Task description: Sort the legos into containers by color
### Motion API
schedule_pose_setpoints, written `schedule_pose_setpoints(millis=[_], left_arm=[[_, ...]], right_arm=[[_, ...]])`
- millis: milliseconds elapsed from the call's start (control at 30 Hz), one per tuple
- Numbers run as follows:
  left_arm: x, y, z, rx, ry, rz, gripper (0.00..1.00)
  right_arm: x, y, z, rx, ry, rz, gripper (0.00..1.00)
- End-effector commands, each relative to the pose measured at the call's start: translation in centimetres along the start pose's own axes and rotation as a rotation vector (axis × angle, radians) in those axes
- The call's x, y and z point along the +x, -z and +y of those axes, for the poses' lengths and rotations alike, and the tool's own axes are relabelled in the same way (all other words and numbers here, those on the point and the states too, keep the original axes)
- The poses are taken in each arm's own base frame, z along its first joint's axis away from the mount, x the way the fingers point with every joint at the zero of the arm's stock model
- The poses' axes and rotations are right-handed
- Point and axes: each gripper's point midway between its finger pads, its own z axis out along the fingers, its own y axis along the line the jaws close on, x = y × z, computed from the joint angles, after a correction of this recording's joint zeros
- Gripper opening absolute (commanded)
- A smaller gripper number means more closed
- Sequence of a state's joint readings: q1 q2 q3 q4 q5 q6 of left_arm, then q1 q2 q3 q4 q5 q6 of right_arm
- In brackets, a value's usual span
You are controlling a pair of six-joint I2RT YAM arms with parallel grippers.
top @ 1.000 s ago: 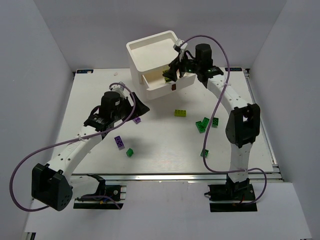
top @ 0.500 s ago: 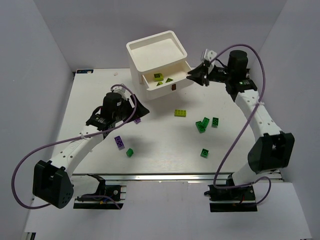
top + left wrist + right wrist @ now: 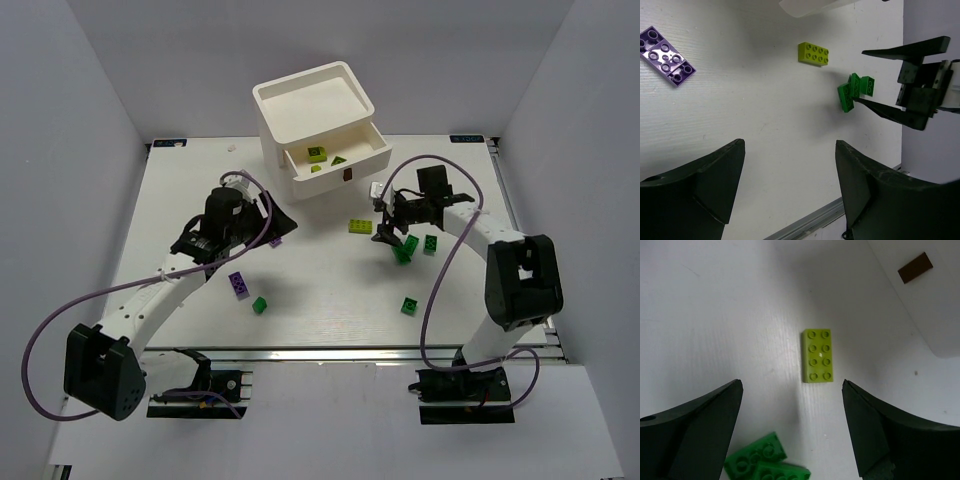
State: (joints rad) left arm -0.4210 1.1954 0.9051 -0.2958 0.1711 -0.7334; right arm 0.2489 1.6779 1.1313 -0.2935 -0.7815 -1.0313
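On the worktop (image 3: 330, 300), beyond the right fingers (image 3: 690, 435): white drawer unit (image 3: 300, 110), one drawer (image 3: 375, 146) pulled out, yellow-green pieces (image 3: 317, 153) inside. Those fingers: spread, empty; yellow-green lego (image 3: 817, 356) ahead between them. Next, left fingers (image 3: 700, 185): spread, empty; purple lego (image 3: 666, 56) ahead, off to one side.

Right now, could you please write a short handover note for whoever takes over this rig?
Left gripper open, empty, near a purple plate.
Right gripper open, empty, near a loose yellow-green brick.
Done: a few yellow-green pieces lie in the open drawer of the white drawer unit.
To do: that brick, the dark green bricks and the purple pieces, all on the table.
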Motion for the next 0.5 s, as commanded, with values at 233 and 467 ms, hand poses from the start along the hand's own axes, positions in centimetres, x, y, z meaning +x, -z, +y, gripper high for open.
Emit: schedule_pose_setpoints(millis=[233,467], left_arm=[[-0.1,1.8,0.0,-0.002,0.023,-0.045,0.83],[0.0,2.3,0.3,-0.013,0.031,-0.054,0.83]], right_arm=[[3.4,-3.3,-5.5,0.088,0.194,0.108,0.86],[4.5,-6.1,-5.2,0.018,0.184,0.121,0.83]])
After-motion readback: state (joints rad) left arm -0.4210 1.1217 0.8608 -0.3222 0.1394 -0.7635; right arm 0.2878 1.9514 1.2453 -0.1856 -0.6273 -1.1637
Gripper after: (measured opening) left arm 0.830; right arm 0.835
